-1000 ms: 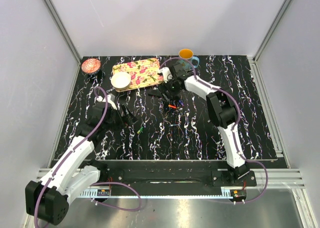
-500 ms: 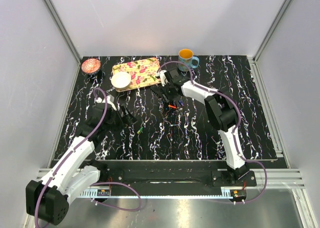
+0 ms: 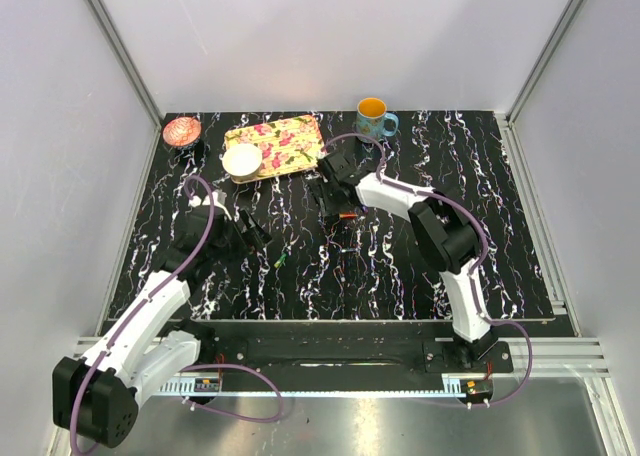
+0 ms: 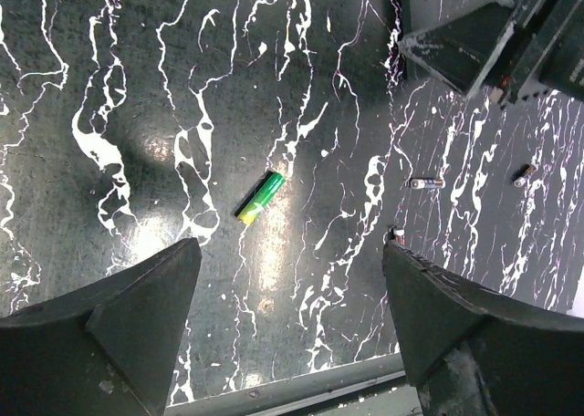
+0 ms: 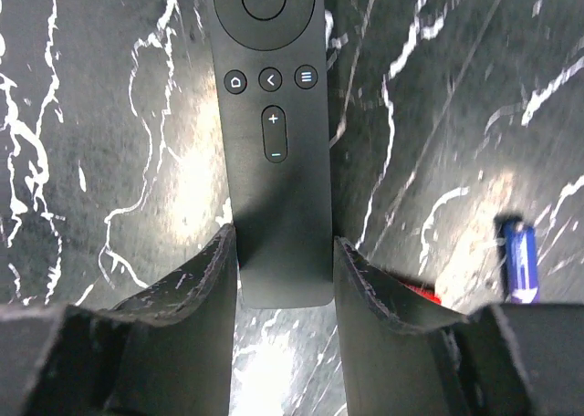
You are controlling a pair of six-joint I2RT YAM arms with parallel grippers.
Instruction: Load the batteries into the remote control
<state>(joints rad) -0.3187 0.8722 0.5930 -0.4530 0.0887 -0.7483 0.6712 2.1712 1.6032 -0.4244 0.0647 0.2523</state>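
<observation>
Right pincer (image 5: 285, 243) clamps the remote control (image 5: 274, 115), its top cut off; left pincer (image 4: 290, 252) gapes wide.

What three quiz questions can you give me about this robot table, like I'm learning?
1. True or false: the slim flat black plastic remote control lies with its buttons facing up.
2. What sits between the fingers of the right end effector? A) the remote control B) a spoon C) a banana
3. Fill in: the small green cylindrical battery lies on the black marbled table in the ___ wrist camera's view.
Key: 1 true; 2 A; 3 left, beyond the fingers of the open left end effector.
</observation>
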